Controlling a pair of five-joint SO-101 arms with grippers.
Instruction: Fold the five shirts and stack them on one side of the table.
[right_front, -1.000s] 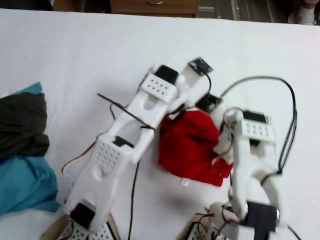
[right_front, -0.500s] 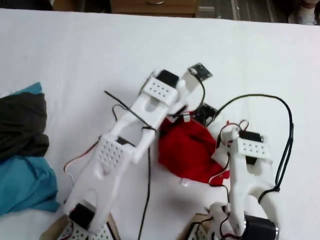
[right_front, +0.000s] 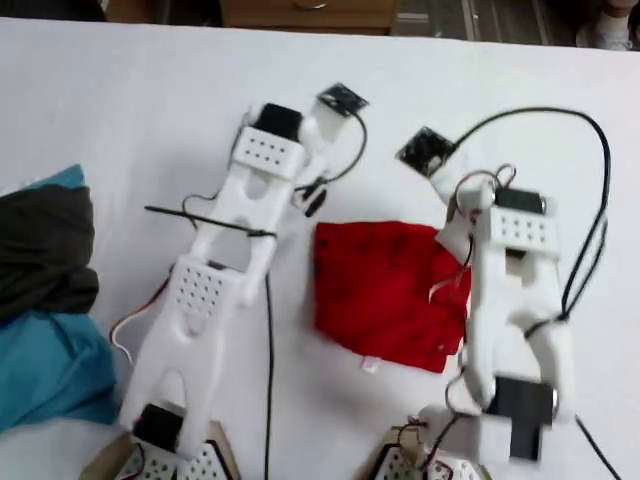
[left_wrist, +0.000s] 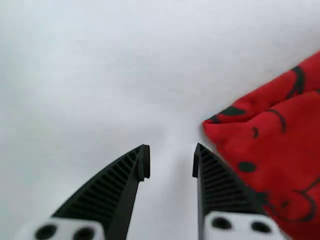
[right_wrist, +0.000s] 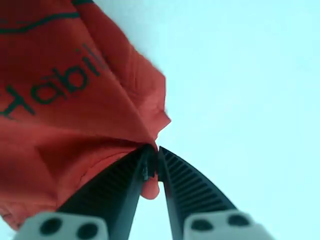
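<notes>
A red shirt (right_front: 385, 290) with dark print lies folded in the middle of the white table (right_front: 150, 100), between the two arms. My left gripper (left_wrist: 170, 160) is open just off the shirt's far left corner (left_wrist: 260, 150), with nothing between its fingers; in the high view it hangs at the left gripper (right_front: 313, 198). My right gripper (right_wrist: 152, 162) is shut on a pinch of the red shirt (right_wrist: 65, 100) at its edge. From above, the right gripper (right_front: 452, 225) sits at the shirt's far right corner, partly hidden by the arm.
A pile of dark grey (right_front: 45, 250) and teal shirts (right_front: 50, 365) lies at the table's left edge. Black cables (right_front: 580, 200) loop around the right arm. Bare white table stretches behind the arms and to the far right.
The left gripper has come off the red shirt and moved back and left. The right arm has pushed away from the front edge, and the shirt now lies wider and flatter.
</notes>
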